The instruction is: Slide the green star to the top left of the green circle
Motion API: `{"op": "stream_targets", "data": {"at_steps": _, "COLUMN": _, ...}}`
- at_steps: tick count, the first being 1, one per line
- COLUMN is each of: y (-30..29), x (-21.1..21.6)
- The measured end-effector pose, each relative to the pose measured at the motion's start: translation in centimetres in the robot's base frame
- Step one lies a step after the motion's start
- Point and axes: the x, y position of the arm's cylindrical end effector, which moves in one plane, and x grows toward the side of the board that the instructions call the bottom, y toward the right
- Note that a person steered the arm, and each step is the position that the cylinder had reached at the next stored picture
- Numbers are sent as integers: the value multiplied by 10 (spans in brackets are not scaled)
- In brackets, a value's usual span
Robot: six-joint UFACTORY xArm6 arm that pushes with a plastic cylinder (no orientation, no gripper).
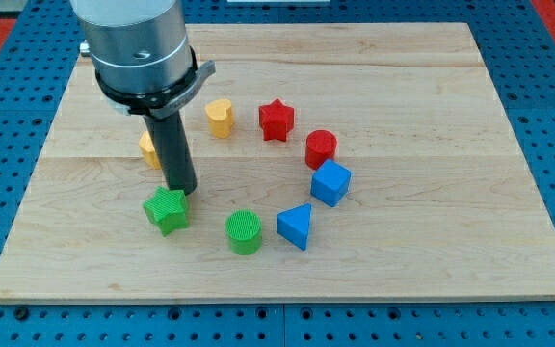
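Note:
The green star lies at the lower left of the ring of blocks on the wooden board. The green circle sits to its right and slightly lower, a small gap between them. My tip rests at the star's upper right edge, touching or nearly touching it. The rod rises from there to the grey arm body at the view's top left.
A yellow block, red star, red cylinder, blue cube and blue triangle form the ring's right side. Another yellow block is partly hidden behind the rod.

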Motion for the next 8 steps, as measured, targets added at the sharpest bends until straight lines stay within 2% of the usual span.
{"op": "stream_targets", "data": {"at_steps": 2, "y": -42, "x": 11}}
{"op": "stream_targets", "data": {"at_steps": 4, "y": -47, "x": 75}}
{"op": "stream_targets", "data": {"at_steps": 5, "y": -30, "x": 90}}
{"op": "stream_targets", "data": {"at_steps": 8, "y": -10, "x": 56}}
